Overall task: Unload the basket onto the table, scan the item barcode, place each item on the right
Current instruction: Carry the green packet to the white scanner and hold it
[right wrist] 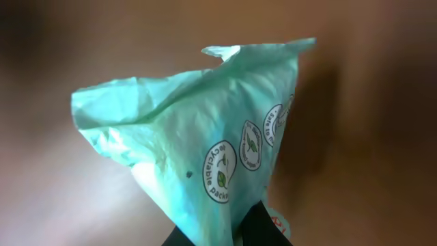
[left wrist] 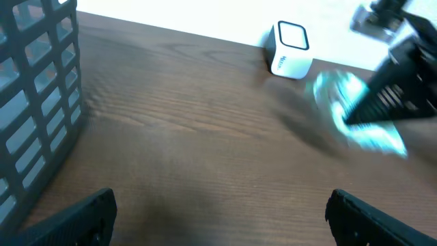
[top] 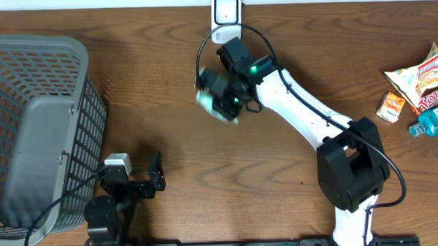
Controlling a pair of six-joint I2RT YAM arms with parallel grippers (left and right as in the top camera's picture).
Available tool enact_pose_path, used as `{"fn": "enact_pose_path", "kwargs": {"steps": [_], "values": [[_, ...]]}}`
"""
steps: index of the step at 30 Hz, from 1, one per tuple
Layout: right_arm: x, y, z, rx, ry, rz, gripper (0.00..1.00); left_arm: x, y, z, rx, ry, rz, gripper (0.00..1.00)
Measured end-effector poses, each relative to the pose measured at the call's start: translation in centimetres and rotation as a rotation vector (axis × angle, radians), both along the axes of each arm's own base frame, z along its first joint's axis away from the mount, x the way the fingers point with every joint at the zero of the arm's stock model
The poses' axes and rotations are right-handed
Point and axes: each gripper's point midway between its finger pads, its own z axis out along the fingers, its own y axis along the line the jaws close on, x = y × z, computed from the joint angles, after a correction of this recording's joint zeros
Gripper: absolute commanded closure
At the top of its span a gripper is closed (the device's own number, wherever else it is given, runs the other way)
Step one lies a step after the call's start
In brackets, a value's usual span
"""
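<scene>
My right claw (right wrist: pixel 254 229) is clamped shut on one corner of a thin pale-green packet (right wrist: pixel 198 137), held above the table near the white scanner (top: pixel 225 11) at the far edge. I pinch only that corner, so the limp film could fold, twist or slip free and hide the barcode, which I cannot see from here. My left claw (left wrist: pixel 222 219) stands wide open and empty beside the grey basket (top: pixel 28 108), too far off to help.
</scene>
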Motion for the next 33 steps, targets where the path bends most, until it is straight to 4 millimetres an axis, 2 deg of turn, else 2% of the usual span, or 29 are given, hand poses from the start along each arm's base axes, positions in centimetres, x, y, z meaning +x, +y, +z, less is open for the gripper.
{"fn": "enact_pose_path", "kwargs": {"steps": [4,9,15,19,21,22,25,27,30,33], "values": [[5.5,-2.3,1.3,-0.067,-0.204,-0.192,0.99,0.0,0.0,0.0,0.0,0.0,0.0,0.02],[10.9,-5.5,3.9,-0.136,-0.398,-0.318,0.99,0.0,0.0,0.0,0.0,0.0,0.0,0.02],[19.5,-6.9,8.0,-0.201,-0.611,-0.364,0.99,0.0,0.0,0.0,0.0,0.0,0.0,0.02],[24.1,-7.9,7.7,-0.316,-0.72,-0.359,0.99,0.0,0.0,0.0,0.0,0.0,0.0,0.02],[25.3,-8.3,6.0,-0.384,-0.736,-0.341,0.99,0.0,0.0,0.0,0.0,0.0,0.0,0.02],[25.6,-8.4,4.5,-0.413,-0.726,-0.321,0.99,0.0,0.0,0.0,0.0,0.0,0.0,0.02],[25.9,-8.2,2.1,-0.446,-0.718,-0.285,0.99,0.0,0.0,0.0,0.0,0.0,0.0,0.02],[26.2,-8.2,1.6,-0.459,-0.727,-0.279,0.99,0.0,0.0,0.0,0.0,0.0,0.0,0.02],[26.2,-8.8,2.0,-0.482,-0.731,-0.308,0.99,0.0,0.0,0.0,0.0,0.0,0.0,0.02],[24.6,-10.7,0.8,-0.565,-0.642,-0.346,0.99,0.0,0.0,0.0,0.0,0.0,0.0,0.02]]}}
